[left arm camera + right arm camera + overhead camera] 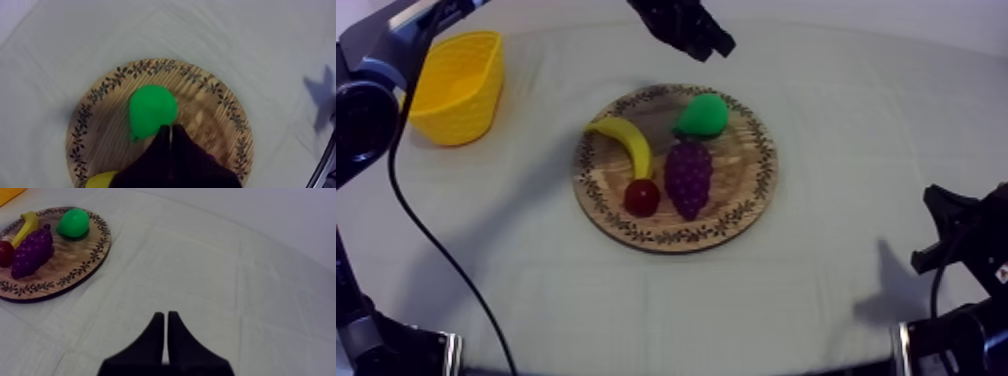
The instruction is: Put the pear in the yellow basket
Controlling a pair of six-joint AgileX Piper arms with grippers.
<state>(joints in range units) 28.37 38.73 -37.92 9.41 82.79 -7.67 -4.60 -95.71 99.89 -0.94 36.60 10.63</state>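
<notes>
Left gripper (170,129), fingers together, hangs above the pear (152,110), which lies ungrasped on the wooden board (212,125). Pickup and transfer to the yellow basket (456,100) are not yet done. Right gripper (165,317): closed, off the board.

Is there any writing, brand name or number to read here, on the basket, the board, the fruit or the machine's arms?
No text can be read anywhere.
The wooden board: a leaf pattern round the rim, no letters.
The yellow basket: plain, no label.
The right arm: a small pale mark, too blurred to read.
</notes>
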